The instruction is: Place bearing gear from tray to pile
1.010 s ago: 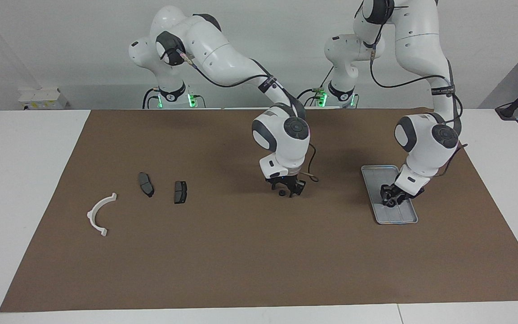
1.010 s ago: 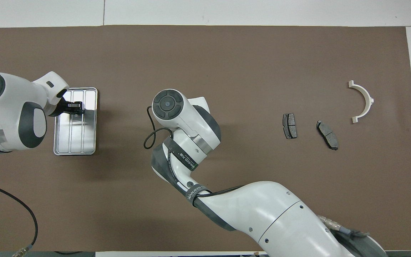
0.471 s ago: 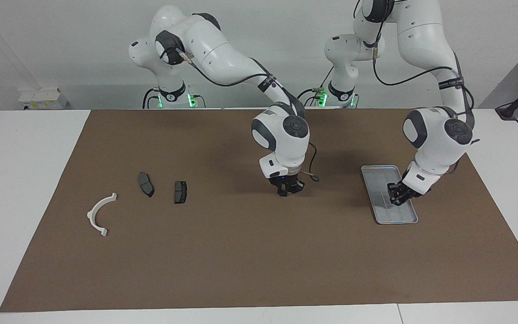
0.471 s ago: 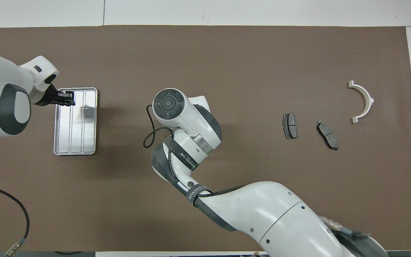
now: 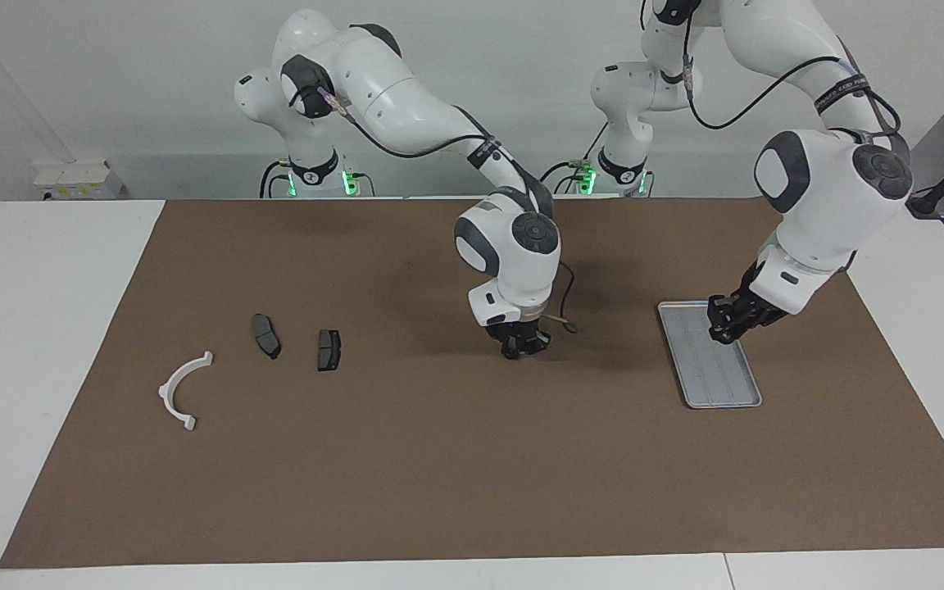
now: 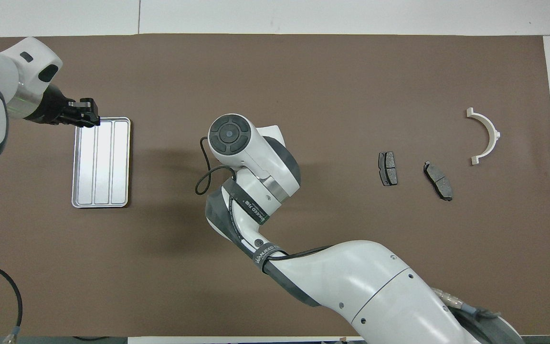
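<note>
The right arm's (image 5: 511,246) jaws are closed, low over the brown mat (image 5: 439,475) at bench centre; whether they hold the bearing gear cannot be told. The left arm's (image 5: 820,197) jaws hang over the tray's (image 6: 103,162) 12 o'clock end in the overhead view, and their opening cannot be told. There, the pile, a white bracket (image 6: 487,134) and two brake pads (image 6: 387,168) (image 6: 438,180), lies at 3 o'clock from the right arm and the tray at 9 o'clock.

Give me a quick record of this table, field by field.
tray: toward the left arm's end, nothing in it
left claw: raised over the tray's end farther from the robots
right claw: shut, low at the middle of the mat
small parts: white bracket, two dark pads, toward the right arm's end
</note>
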Robot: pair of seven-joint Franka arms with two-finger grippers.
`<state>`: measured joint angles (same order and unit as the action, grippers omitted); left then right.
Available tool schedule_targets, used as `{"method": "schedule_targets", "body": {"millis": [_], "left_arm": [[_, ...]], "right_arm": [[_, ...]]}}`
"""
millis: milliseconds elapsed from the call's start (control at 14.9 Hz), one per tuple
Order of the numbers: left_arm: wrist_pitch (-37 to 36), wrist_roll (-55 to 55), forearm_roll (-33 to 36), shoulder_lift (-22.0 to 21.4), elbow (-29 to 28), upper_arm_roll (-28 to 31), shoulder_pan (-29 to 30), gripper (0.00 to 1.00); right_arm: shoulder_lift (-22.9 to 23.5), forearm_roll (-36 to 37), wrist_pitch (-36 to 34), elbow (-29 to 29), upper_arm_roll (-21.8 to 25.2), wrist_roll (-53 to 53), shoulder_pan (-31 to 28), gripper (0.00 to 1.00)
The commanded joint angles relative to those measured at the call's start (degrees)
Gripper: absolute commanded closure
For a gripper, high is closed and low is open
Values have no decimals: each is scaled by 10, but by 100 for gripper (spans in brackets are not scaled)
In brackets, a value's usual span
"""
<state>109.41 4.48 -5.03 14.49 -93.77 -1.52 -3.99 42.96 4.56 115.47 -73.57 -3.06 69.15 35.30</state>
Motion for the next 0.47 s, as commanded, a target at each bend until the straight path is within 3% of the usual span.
{"method": "schedule_targets", "body": {"millis": [0,135,404], "left_arm": [[-2,32,-5,3,2,6,-21,100],[-1,51,-4,3,-2,5,-30,100],[55,265,52,-3,-34,7,-163,100]], "right_arm": [[-68,-2,-63,-12,-9,-78,-50,100],[-114,-4,-120,-12,-10,-179,-92,100],[-172,-17,-199,-13,-9,-456,-199,100]]}}
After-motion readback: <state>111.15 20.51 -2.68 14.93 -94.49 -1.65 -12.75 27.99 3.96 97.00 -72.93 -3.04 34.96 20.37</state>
